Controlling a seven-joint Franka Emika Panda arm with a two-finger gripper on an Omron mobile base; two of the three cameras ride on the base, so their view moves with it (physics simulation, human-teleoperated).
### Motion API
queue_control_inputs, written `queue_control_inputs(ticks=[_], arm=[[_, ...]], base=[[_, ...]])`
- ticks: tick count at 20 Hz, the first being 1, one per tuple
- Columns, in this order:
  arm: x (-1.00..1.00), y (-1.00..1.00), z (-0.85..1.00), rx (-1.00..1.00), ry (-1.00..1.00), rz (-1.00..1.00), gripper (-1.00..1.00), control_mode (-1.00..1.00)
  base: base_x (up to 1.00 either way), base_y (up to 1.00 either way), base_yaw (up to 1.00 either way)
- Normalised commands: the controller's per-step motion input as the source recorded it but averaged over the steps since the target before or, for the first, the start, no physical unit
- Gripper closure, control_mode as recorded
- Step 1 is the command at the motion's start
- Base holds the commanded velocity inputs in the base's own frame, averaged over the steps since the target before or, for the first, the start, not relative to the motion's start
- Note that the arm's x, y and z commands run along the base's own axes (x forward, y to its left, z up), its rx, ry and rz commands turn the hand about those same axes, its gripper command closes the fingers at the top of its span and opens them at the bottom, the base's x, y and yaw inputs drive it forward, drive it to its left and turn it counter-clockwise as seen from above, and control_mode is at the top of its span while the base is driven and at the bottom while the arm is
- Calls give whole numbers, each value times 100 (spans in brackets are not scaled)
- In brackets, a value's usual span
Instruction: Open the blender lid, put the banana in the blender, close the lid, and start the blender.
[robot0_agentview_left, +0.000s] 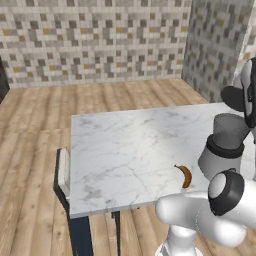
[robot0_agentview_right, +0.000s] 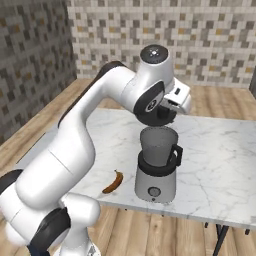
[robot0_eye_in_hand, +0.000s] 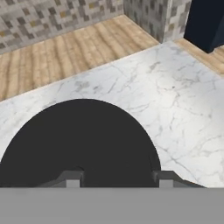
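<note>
The blender lid (robot0_eye_in_hand: 81, 140) is off the jar. In the hand view it is a large black disc directly in front of the two finger tips, which rise on either side of its near part. In the right base view the lid (robot0_agentview_right: 156, 119) appears as a dark disc under the hand, above the open mouth of the jar and apart from it. In the left base view its edge (robot0_agentview_left: 234, 98) shows as a dark oval at the right side, higher than the jar. The gripper (robot0_eye_in_hand: 116, 179) seems to hold the lid by its knob, but the knob and the contact are hidden, so I cannot tell surely if the fingers are clenched on it.

The blender (robot0_agentview_right: 156, 167) stands on the marble table (robot0_agentview_right: 220, 150), near the front edge. It has a grey round base with a small knob at the front, a black collar, and a dark jar with a handle on its right side in the right base view. The jar is open at the top.

The banana (robot0_agentview_right: 113, 182) lies flat on the table, just beside the blender base and apart from it, close to the front edge. In the left base view the banana (robot0_agentview_left: 185, 175) lies to the left of the blender (robot0_agentview_left: 225, 150).

A chair (robot0_agentview_left: 63, 175) stands at the left side of the table in the left base view. The floor (robot0_agentview_left: 35, 120) is of wood, and the walls (robot0_agentview_left: 100, 35) have small grey and beige tiles.
</note>
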Motion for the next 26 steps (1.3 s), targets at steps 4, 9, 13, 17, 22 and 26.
queue_control_inputs(ticks=[4, 9, 13, 17, 22, 26], arm=[[-16, 62, 50, 0, -14, 0, 100, -100], [-10, 89, 9, 0, -4, 0, 100, -100], [-1, 100, -1, 0, 0, 2, 100, -100], [0, 100, -11, -1, 0, 2, 100, -100], [0, 100, -13, -1, 0, 2, 100, -100], [0, 93, -18, -1, 3, 3, 100, -100]], base=[[0, 0, 0], [0, 0, 0], [0, 0, 0], [0, 0, 0], [0, 0, 0], [0, 0, 0]])
